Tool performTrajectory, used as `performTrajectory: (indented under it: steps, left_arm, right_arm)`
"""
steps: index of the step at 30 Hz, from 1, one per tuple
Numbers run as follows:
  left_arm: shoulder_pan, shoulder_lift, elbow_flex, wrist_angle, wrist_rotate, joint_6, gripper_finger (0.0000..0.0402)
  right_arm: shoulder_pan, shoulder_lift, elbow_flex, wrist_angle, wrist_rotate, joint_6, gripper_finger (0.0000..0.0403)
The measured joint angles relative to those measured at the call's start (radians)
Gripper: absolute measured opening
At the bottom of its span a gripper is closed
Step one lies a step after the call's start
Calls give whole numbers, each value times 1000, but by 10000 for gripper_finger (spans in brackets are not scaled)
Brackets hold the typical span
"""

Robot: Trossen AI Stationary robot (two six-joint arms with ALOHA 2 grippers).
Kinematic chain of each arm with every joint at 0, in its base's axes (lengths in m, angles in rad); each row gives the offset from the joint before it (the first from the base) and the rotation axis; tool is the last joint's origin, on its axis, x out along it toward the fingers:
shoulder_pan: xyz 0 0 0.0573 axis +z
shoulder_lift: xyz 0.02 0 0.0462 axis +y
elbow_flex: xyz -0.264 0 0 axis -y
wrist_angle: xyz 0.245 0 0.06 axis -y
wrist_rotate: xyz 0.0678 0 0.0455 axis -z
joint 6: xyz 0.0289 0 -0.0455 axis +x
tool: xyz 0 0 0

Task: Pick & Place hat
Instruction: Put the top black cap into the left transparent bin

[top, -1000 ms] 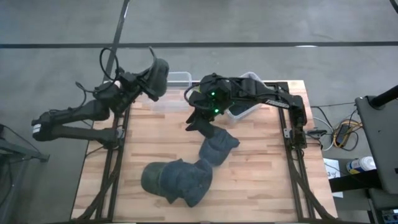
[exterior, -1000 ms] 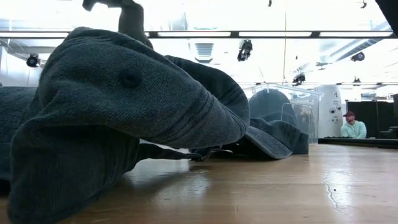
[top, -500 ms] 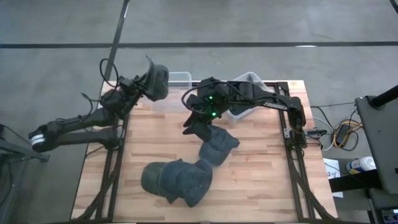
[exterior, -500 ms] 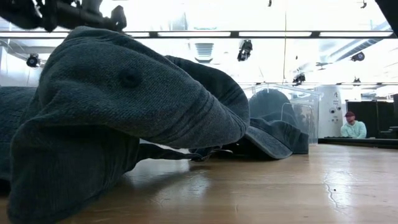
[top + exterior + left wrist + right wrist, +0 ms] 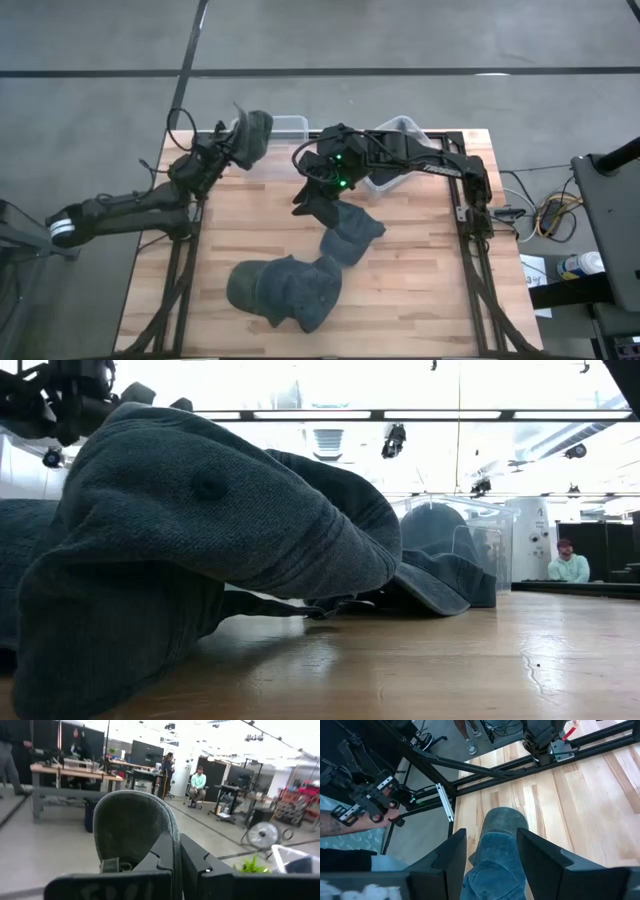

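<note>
Several grey-blue denim caps are in play. One cap is held by my left gripper above the table's far left corner; the left wrist view shows this cap standing up past the shut fingers. A second cap lies flat on the table's middle. My right gripper hangs open over its far-left end, its fingers high above it. More caps form a pile near the table's near edge. My left gripper pinches a thin edge of the cap between its two fingers. The cap is lifted clear of the table and stands up beyond the fingertips. My right gripper hovers well above the lying cap; its fingers do not touch it.
A clear bin stands at the far edge just right of the held cap. A second clear bin sits under the right arm; the low view shows a cap inside a bin. Bare wood lies right of the pile.
My left arm has come down a little and swung slightly toward the near edge, carrying the held cap with it beside the clear bin. My right gripper has crept a short way toward the table's left over the lying cap. The caps on the table have not moved.
</note>
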Motion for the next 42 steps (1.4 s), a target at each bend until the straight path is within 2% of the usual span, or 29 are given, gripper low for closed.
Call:
performTrajectory:
  steps: [4, 12, 16, 21, 25, 29, 33, 42]
  left_arm:
    - [0, -19, -20, 3, 31, -68, 5]
    - [0, -53, -22, -8, 113, -96, 5]
    - [1, -74, -23, -13, 163, -51, 5]
    - [1, -87, -23, -10, 173, 21, 5]
    - [3, -98, -17, 43, 211, 84, 5]
    - [7, -108, -8, 54, 309, 99, 5]
    - [10, -108, -8, 8, 411, 105, 5]
    - [51, -107, -10, -145, 413, 128, 5]
  right_arm:
    - [0, 9, 0, 0, 0, 0, 166]
    - [-1, 27, -1, 0, 0, -9, 164]
    - [-1, 28, -1, 2, 0, -25, 160]
    - [-5, 28, -1, 1, 0, -30, 161]
    - [-8, 28, -1, 2, 0, -27, 161]
    - [-7, 28, -1, 2, 0, -20, 158]
    - [-7, 28, -1, 2, 0, -12, 157]
    - [-7, 27, -1, 2, 0, -8, 155]
